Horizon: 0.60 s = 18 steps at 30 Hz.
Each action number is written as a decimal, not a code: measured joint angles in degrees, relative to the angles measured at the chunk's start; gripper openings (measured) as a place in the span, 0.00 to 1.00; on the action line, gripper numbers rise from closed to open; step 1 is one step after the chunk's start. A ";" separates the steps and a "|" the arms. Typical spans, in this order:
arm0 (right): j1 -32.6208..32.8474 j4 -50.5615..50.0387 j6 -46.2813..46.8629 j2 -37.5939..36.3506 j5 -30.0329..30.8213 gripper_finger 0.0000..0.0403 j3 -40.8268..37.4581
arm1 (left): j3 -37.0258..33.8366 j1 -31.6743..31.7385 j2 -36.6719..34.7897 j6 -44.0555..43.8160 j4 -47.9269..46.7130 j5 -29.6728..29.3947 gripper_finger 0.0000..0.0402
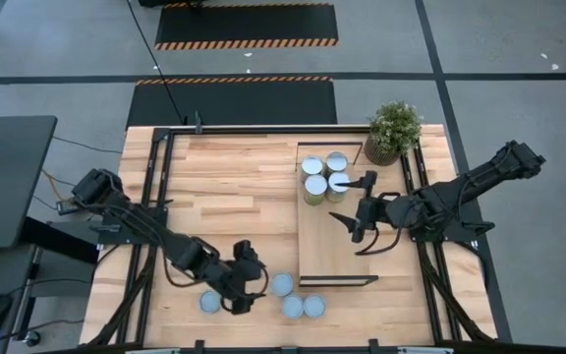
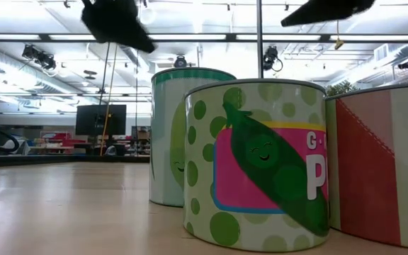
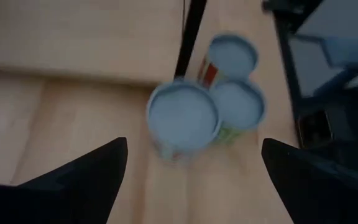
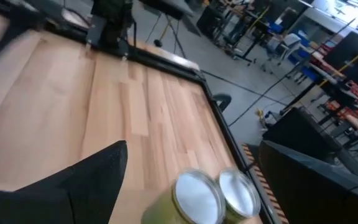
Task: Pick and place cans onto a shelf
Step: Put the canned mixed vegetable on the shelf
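Near front edge, left gripper [image 1: 249, 287] open beside cans [image 1: 281, 285] — right gripper [image 1: 354, 218] open over shelf [image 1: 337, 258].

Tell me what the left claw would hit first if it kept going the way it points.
Judging by the left wrist view, the open left claw points at the nearest can of three clustered on the table; it would likely meet that one first, though depth is unclear.

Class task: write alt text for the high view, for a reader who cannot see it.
Four cans stand clustered on the shelf, with the right gripper open above it. The left gripper, open, hovers by four more cans on the table.
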 joint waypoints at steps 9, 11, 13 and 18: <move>-0.55 6.04 0.79 -1.38 0.32 0.93 -4.63 | 11.29 -2.28 8.84 2.38 -4.63 -7.02 0.94; -0.54 7.41 1.87 -1.82 0.29 0.93 -5.46 | 13.74 -2.34 10.71 2.41 -8.33 -7.70 0.94; -0.07 8.17 2.94 -1.67 0.48 0.93 -5.88 | 15.13 -2.44 12.18 2.44 -8.11 -7.50 0.94; 0.76 9.81 4.84 -0.44 0.51 0.93 -6.25 | 16.05 -2.35 14.01 2.85 -12.72 -6.96 0.94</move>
